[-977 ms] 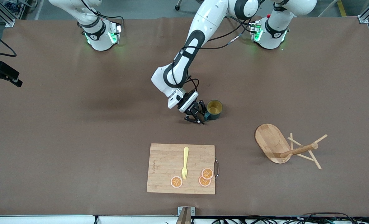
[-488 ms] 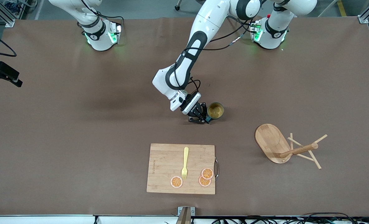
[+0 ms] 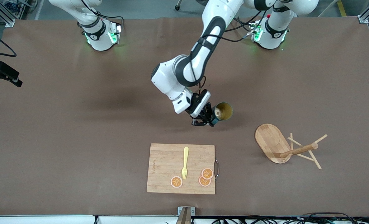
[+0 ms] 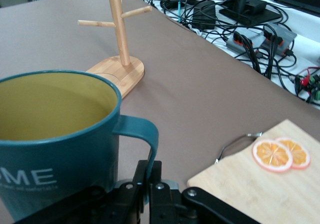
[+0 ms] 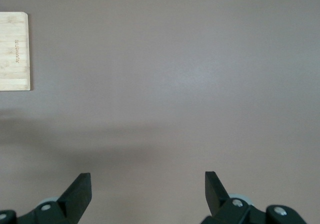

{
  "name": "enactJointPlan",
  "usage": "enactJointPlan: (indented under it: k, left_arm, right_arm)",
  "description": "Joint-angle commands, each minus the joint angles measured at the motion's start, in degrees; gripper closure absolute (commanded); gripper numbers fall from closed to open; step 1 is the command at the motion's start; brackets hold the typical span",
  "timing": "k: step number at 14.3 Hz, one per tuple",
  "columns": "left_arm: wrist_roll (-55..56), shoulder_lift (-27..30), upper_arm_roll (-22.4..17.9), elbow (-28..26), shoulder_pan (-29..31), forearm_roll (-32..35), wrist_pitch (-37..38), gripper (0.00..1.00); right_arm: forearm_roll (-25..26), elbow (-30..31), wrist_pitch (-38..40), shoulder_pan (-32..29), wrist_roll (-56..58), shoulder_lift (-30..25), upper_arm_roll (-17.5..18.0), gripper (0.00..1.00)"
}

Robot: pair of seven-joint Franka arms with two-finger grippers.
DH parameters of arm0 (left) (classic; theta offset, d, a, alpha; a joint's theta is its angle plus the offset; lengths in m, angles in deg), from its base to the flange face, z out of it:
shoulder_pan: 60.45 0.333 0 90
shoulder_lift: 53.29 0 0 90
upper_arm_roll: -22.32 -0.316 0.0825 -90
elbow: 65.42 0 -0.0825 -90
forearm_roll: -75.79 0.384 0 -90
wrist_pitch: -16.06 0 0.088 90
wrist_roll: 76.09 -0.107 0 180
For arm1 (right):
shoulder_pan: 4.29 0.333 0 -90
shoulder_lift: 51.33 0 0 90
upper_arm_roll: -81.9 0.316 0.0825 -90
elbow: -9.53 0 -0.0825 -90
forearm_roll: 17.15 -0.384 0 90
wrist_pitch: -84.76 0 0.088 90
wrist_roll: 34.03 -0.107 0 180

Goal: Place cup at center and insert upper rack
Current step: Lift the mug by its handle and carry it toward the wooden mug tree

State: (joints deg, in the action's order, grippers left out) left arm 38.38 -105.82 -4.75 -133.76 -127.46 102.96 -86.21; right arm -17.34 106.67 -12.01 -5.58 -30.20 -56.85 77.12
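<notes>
The dark teal cup (image 3: 223, 112) with its mustard inside hangs tilted in the air over the middle of the table. My left gripper (image 3: 210, 120) is shut on the cup's handle (image 4: 145, 139); the cup (image 4: 55, 139) fills the left wrist view. The bamboo mug tree (image 3: 281, 144) stands upright toward the left arm's end of the table, its oval base (image 3: 271, 141) on the table and its post and pegs (image 3: 305, 151) in the air. It also shows in the left wrist view (image 4: 117, 44). My right gripper (image 5: 148, 184) is open and empty over bare table, at the left edge of the front view.
A rectangular wooden cutting board (image 3: 165, 169) lies nearer the front camera than the cup, carrying a yellow fork (image 3: 185, 163) and three orange slices (image 3: 204, 177). Its corner and slices show in the left wrist view (image 4: 272, 154). Cables (image 4: 240, 19) lie off the table's edge.
My left gripper closed on the cup's handle, lifted the cup off the table and tilted it, moving it slightly toward the left arm's end. The mug tree has not moved.
</notes>
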Motion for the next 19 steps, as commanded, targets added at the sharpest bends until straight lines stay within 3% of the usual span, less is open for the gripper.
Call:
enactJointPlan:
  k: [1,8,13,19]
  left_arm:
    - [-3.27,4.62,0.44,-1.09,2.49,-4.22,0.50,1.00]
    - [-14.09,11.48,0.52,-1.09,8.12,-16.87,0.15,1.00]
    - [-16.90,15.61,0.52,-1.27,12.95,-29.53,-0.29,1.00]
    - [-22.35,21.49,0.79,-4.42,18.48,-41.74,-0.29,1.00]
  right_arm:
    - [0.89,1.38,-0.25,0.33,0.30,-1.42,-0.14,0.00]
    - [0.89,0.68,-0.34,0.94,-0.49,-1.42,0.30,0.00]
    - [0.89,-1.08,0.10,0.95,-0.49,-0.81,0.30,0.00]
    - [0.98,-1.08,0.80,1.03,0.04,-0.80,0.21,0.00]
